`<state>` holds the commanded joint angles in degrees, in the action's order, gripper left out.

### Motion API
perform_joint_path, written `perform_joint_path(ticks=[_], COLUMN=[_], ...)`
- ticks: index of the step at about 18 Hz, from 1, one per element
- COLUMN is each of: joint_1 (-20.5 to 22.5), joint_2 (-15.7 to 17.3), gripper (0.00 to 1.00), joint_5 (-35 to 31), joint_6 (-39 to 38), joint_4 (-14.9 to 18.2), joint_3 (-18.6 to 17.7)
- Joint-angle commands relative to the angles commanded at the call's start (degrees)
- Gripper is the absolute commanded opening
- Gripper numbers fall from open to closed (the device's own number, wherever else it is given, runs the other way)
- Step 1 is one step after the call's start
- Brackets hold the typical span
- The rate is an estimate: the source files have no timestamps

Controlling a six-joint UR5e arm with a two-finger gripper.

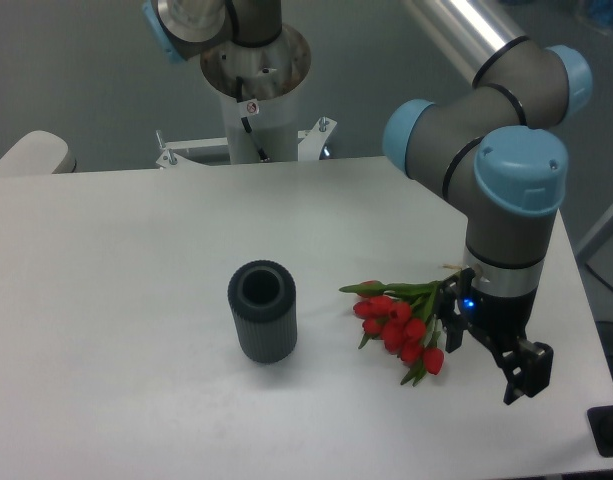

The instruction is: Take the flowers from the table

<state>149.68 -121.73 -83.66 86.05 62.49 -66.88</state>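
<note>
The flowers (398, 322), a small bunch of red tulip buds with green stems, lie on the white table (116, 300) right of centre. Their buds point toward the front left, and the stem ends run right, behind my wrist. My gripper (489, 356) hangs just right of the bunch, high over the table, and is open. One dark finger (452, 330) looks close beside the buds in the picture and the other finger (527, 372) is farther right. The stems do not lie between the fingers.
A dark grey ribbed cylinder vase (262, 311) stands upright left of the flowers, its mouth open upward. The arm's base (256, 80) rises behind the table's far edge. The table's right edge (586, 300) runs close to my gripper.
</note>
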Motion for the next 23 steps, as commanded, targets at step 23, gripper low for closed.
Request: perform_joint_path(ticks=[23], joint_1=[6.3], joint_2=[2.6], gripper=[1.0], joint_5=[-11.1], joint_6=[-8.3], joint_4=[-0.8], joint_3=[-19.3])
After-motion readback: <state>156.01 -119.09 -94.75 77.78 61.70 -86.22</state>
